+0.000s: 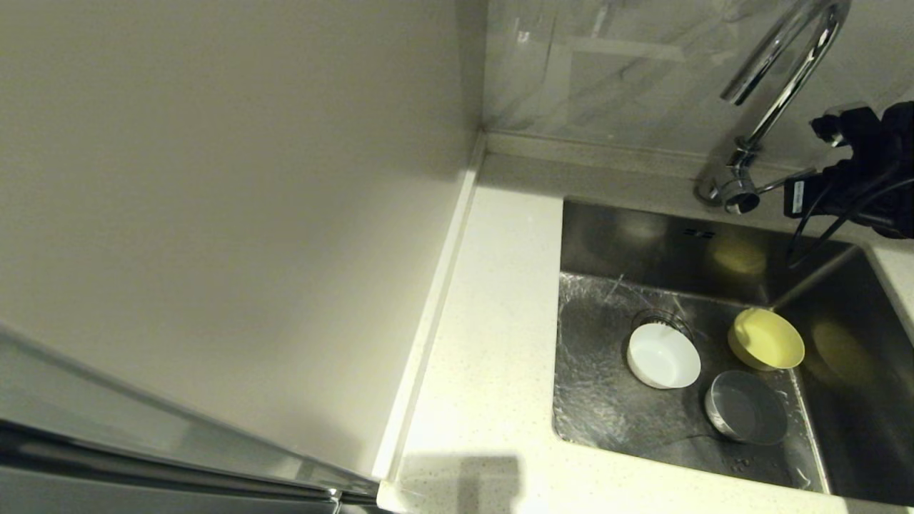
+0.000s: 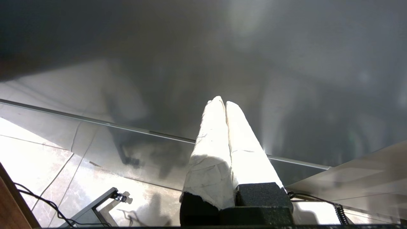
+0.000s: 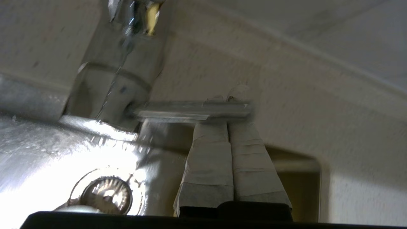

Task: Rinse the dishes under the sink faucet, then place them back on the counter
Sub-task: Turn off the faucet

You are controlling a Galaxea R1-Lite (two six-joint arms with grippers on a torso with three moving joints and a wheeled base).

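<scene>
Right gripper (image 3: 227, 95) at the faucet (image 1: 778, 93) lever (image 3: 194, 111)

Its fingers are pressed together, tips against the thin lever at the tap's base. Below and ahead of it, in the sink (image 1: 607, 243), sit the white bowl (image 1: 663, 355), yellow bowl (image 1: 766, 338) and bluish bowl (image 1: 746, 407). The left gripper (image 2: 225, 102) hangs closed, away from the counter (image 1: 493, 321).

The white speckled counter (image 1: 493, 343) wraps the steel sink (image 1: 621, 400). On the sink floor sit three bowls: the white bowl (image 1: 663, 356) by the drain, the yellow bowl (image 1: 766, 339) tilted against the wall, the bluish-white bowl (image 1: 746, 407) nearest.
</scene>
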